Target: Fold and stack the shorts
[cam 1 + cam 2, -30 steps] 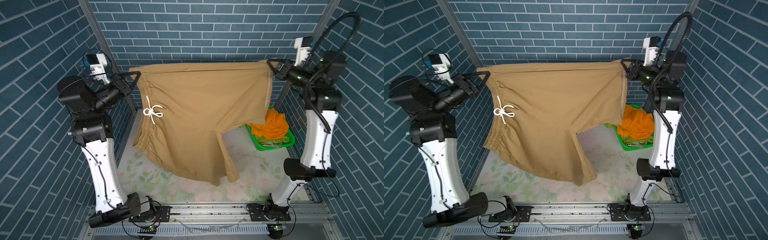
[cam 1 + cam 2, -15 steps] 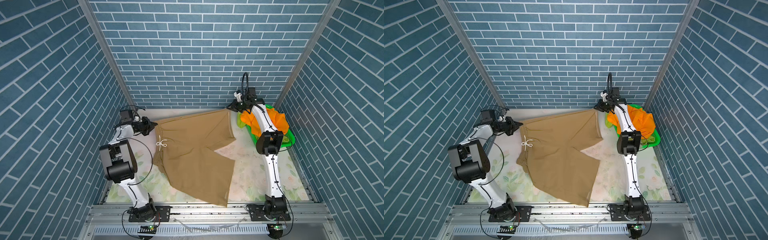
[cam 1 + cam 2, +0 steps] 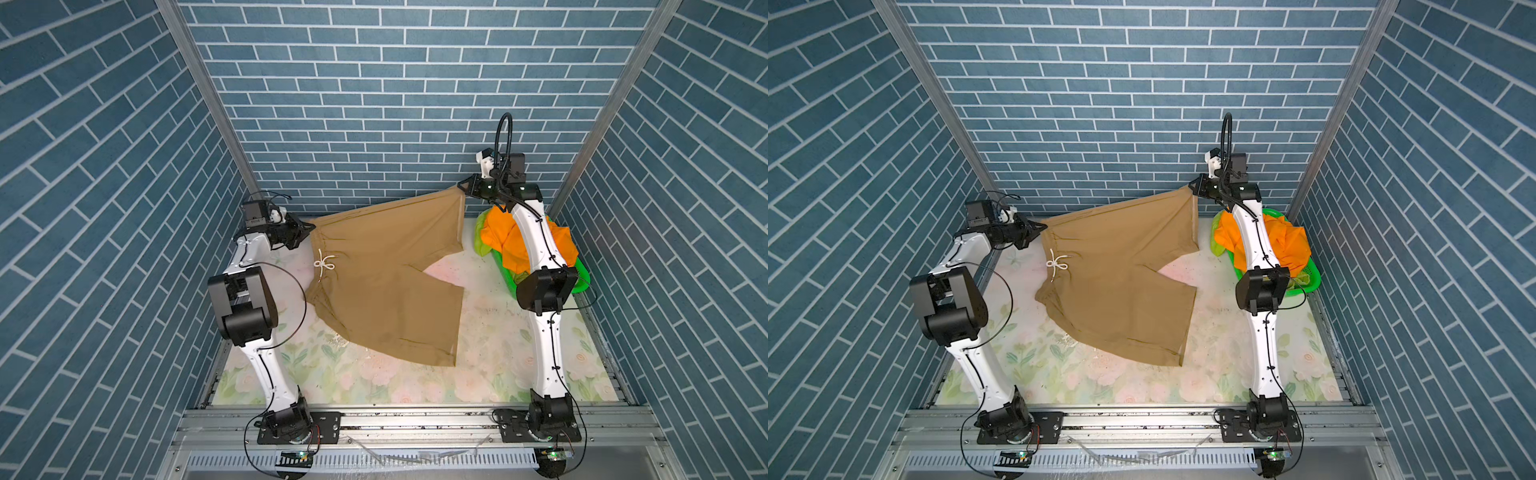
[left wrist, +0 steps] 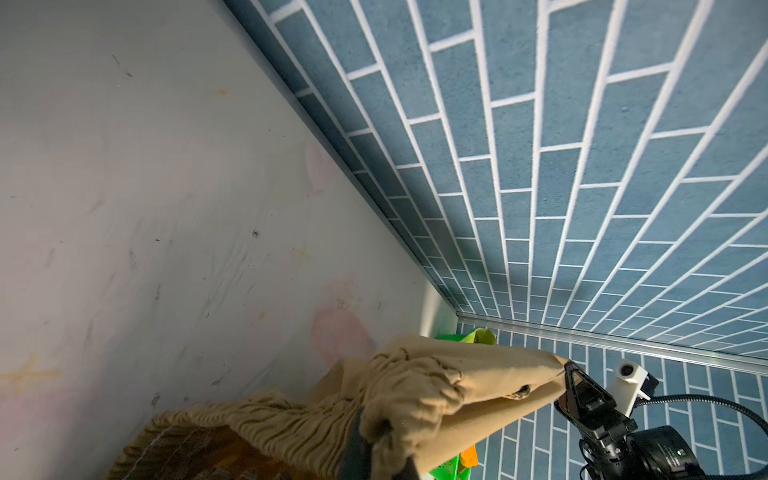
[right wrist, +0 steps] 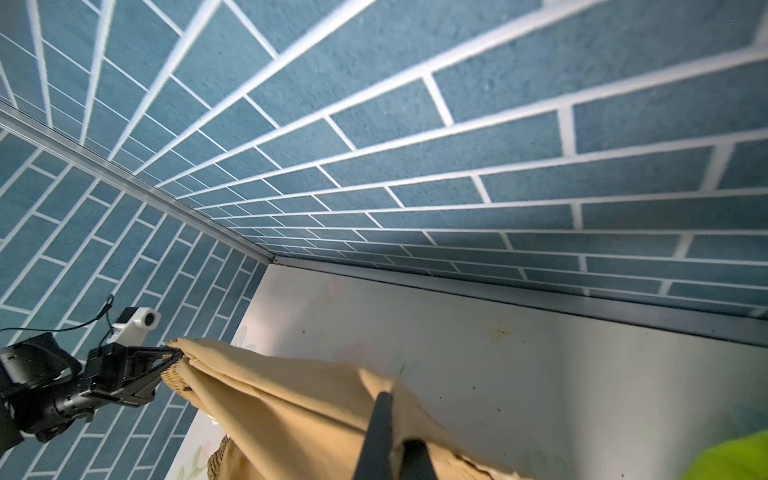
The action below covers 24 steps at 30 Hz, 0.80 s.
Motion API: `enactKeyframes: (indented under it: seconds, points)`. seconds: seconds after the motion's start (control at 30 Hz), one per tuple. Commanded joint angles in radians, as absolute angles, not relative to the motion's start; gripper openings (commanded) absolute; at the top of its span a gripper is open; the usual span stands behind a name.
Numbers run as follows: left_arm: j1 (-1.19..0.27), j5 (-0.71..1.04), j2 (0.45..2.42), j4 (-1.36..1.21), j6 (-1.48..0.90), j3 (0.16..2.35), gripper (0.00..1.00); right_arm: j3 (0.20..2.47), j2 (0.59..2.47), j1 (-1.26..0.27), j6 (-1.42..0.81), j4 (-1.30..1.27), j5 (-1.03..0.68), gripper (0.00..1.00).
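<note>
Over the floral table point(image 3: 374, 386), the tan shorts point(image 3: 386, 270) hang partly lifted. The left gripper point(image 3: 311, 227) clamps the waistband point(image 3: 314, 249); the right gripper point(image 3: 462, 188) clamps a leg hem point(image 3: 461, 224).

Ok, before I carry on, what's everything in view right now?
Tan shorts: one, tan with white drawstring, held up at the back between both arms, lower leg on the table.
Orange shorts: one, orange, heaped in the basket.
Lime green shorts: one, lime, edge showing beside the orange pair.
Basket: one, green plastic, back right.
Table cover: one, pale floral, underneath.
Walls: three, blue brick, around.
Left arm: one, white and black, left; jaws shut on waistband corner.
Right arm: one, white and black, right; jaws shut on leg-hem corner.
</note>
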<state>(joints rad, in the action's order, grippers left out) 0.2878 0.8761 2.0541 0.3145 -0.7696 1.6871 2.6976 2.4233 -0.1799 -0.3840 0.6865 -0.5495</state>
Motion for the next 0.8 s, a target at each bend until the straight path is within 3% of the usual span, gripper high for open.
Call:
enactKeyframes:
  seconds: [0.0, 0.23, 0.4, 0.5, 0.67, 0.77]
  points:
    - [0.367, 0.71, 2.075, 0.31, -0.76, 1.702, 0.0, 2.569, 2.22, -0.085, -0.35, 0.708, -0.365, 0.0]
    - [0.37, 0.747, 2.026, 0.294, -0.732, 1.621, 0.0, 1.895, 1.808, -0.224, -0.344, 0.649, -0.299, 0.0]
    - [0.372, 0.758, 1.972, 0.281, -0.725, 1.515, 0.0, 1.43, 1.543, -0.341, -0.44, 0.519, -0.266, 0.0]
    - [0.377, 0.768, 1.93, 0.256, -0.73, 1.424, 0.05, 1.177, 1.413, -0.425, -0.531, 0.447, -0.234, 0.0]
    - [0.391, 0.772, 1.842, 0.234, -0.734, 1.281, 0.06, 0.832, 1.281, -0.566, -0.681, 0.333, -0.184, 0.0]
    - [0.394, 0.791, 1.801, 0.235, -0.729, 1.213, 0.14, 0.705, 1.26, -0.624, -0.743, 0.273, -0.172, 0.0]
